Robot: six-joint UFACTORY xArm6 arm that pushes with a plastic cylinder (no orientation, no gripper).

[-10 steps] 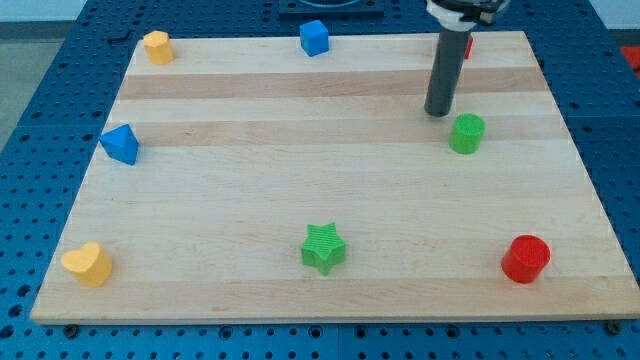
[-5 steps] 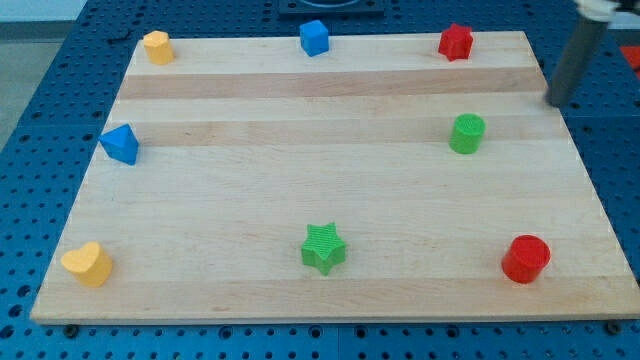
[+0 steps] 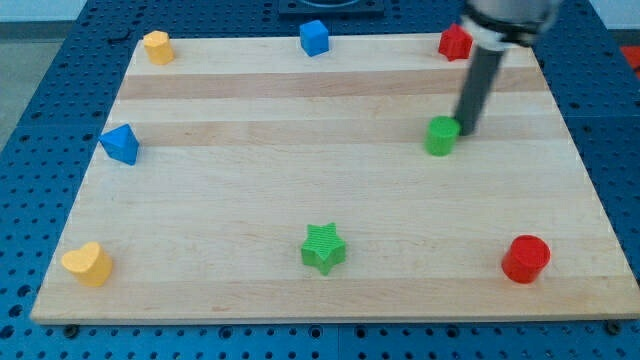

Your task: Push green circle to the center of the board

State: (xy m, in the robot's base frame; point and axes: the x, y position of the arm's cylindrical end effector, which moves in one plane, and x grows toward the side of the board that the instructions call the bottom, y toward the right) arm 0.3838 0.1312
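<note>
The green circle [image 3: 440,136] is a short green cylinder on the wooden board [image 3: 300,200], right of the board's middle. My tip [image 3: 466,130] is at the circle's right side, touching it or nearly so. The dark rod rises from there toward the view's top right, partly blurred.
A green star [image 3: 323,248] sits at bottom centre and a red cylinder [image 3: 526,259] at bottom right. A red block [image 3: 455,42] and a blue cube [image 3: 314,37] are at the top edge. An orange block [image 3: 156,46], a blue block [image 3: 120,144] and a yellow heart [image 3: 87,264] line the left side.
My tip swung from above the circle out past the board's right edge, then came back to the circle's right side. The green circle has slid a little to the left.
</note>
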